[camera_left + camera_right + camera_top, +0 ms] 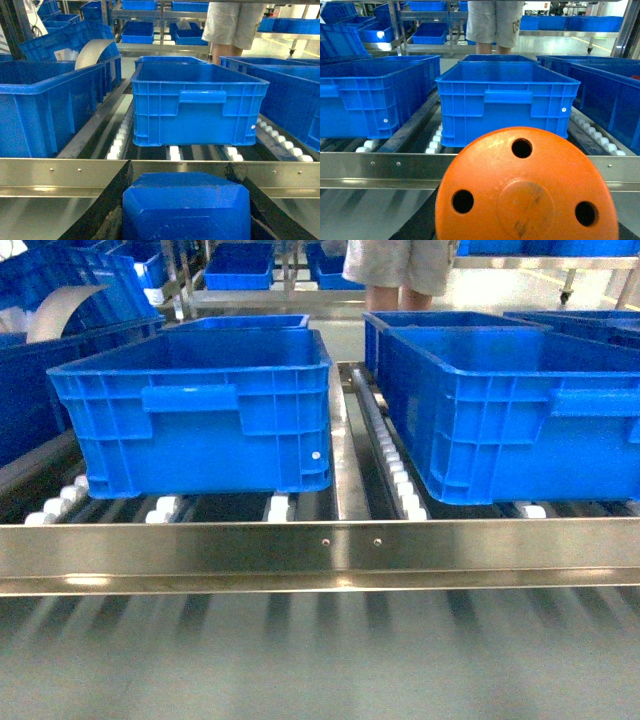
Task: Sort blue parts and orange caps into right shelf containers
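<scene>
Here both arms carry a load toward the shelf. In the left wrist view, the left gripper [185, 210] has its jaws clenched around a blue part [186, 206], whose faceted top fills the bottom of that view. In the right wrist view, an orange cap [526, 190] with three holes hides the right gripper itself; I judge it is grasped there, but the jaws cannot be seen, so I cannot tell their state.

The right shelf containers sit just beyond the steel front rail [320, 550] on white rollers: a left crate [200, 415] and a right crate [510, 410], with a metal divider between them. Neither load is over a crate yet; each hangs on the near side of the rail.

To do this step well, lift each piece above the thick crate rim before going forward, so nothing catches the near wall or its bar handle. Each piece seems lined up with a crate straight ahead; hold that line and release only once past the rim. A person [495, 22] stands at the far side, so keep the reach short.
</scene>
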